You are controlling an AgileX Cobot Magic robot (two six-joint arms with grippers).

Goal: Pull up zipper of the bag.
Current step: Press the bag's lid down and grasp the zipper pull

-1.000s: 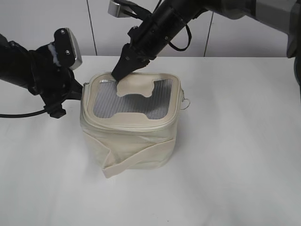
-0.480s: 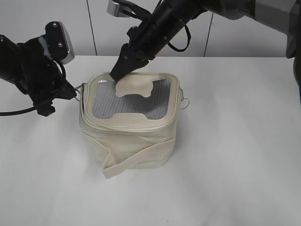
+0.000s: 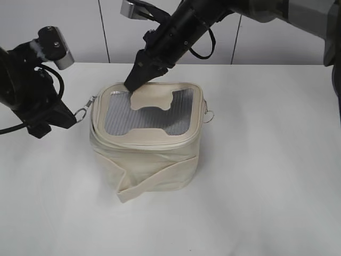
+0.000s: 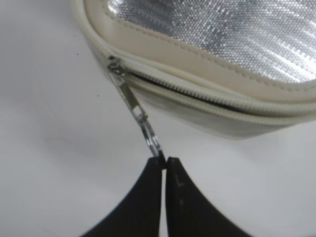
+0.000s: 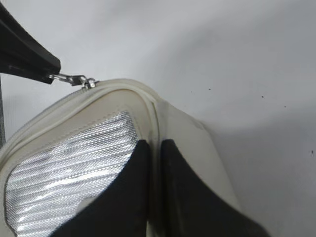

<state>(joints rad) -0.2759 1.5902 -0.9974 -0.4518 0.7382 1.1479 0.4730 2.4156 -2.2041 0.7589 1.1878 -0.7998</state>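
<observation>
The left gripper [image 4: 163, 160] has its two black fingers pressed together on the tip of the ring pull [image 4: 148, 133] of a silver slider [image 4: 115, 66], and the pull is drawn out straight toward the left, away from the bag [image 3: 146, 144]; that taut line suggests it is hauling the slider along the zipper [image 4: 207, 96] round the lid's left corner. In the left wrist view the teeth to the right of the slider are parted, with a thin dark slit between them, though how far the closing has got is hard to judge. The right gripper [image 5: 154, 148] comes down from the far side with its fingers nearly together, pinching the piped far-left rim of the lid [image 3: 149, 109] beside the grey mesh window, most likely to steady the soft bag against the sideways pull. The bag sits in the middle of the white tabletop [image 3: 266, 186], its wide strap [image 3: 154, 181] slanting across the near side. A second ring pull [image 3: 210, 116] hangs free at the right edge of the lid. Nothing else lies on the tabletop, and nothing blocks the slider's path except the curve of the corner itself.
</observation>
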